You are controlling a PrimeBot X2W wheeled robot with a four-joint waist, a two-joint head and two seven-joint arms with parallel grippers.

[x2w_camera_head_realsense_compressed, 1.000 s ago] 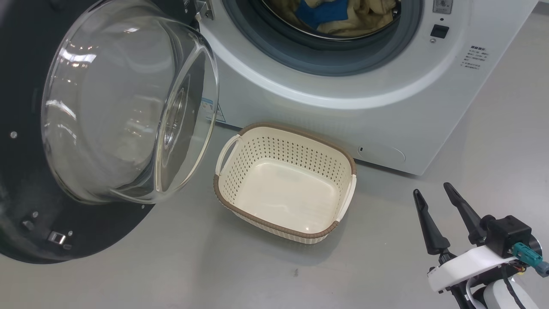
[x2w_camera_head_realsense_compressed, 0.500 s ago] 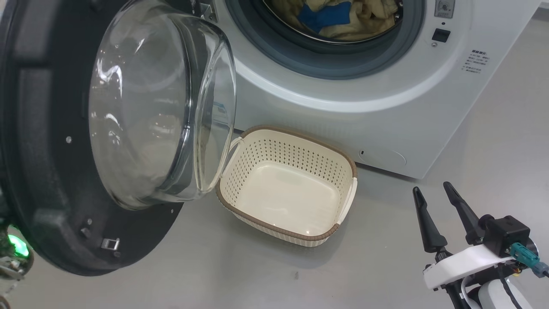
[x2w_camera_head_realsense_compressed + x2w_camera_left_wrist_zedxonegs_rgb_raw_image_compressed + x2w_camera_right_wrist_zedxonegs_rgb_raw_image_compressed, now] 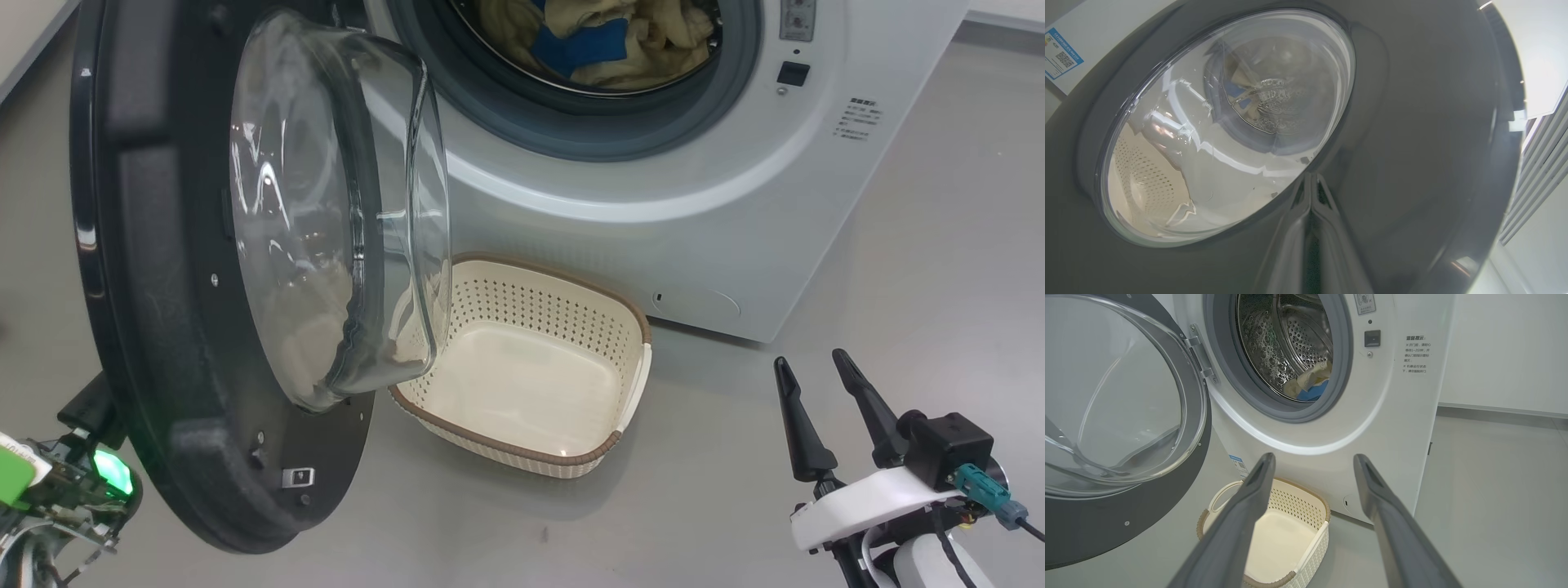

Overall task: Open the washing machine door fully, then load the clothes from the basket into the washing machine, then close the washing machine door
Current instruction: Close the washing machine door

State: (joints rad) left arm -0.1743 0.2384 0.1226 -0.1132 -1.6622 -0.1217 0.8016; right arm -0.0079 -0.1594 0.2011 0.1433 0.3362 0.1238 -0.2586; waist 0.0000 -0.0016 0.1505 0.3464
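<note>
The washing machine door (image 3: 155,286) stands half swung, its glass bulge facing the washing machine (image 3: 735,204). In the left wrist view my left gripper (image 3: 1311,176) is shut, with its tips pressed against the door's glossy outer face (image 3: 1412,143). My left arm (image 3: 82,478) shows behind the door's lower edge. The clothes (image 3: 604,41), cream with blue, lie inside the drum and also show as the clothes (image 3: 1310,381) in the right wrist view. The basket (image 3: 571,273) sits empty on the floor before the machine. My right gripper (image 3: 808,357) hovers open and empty to the right of the basket.
The door's glass bulge overlaps the basket's left end in the head view. Grey floor stretches to the right of the machine (image 3: 1392,416). My right gripper (image 3: 1314,456) points at the machine's front from a distance. A white wall rises behind.
The door has swung round toward the machine's porthole, now standing more edge-on. My left arm has come into view behind it. The head camera has shifted slightly. My right gripper has stayed put.
</note>
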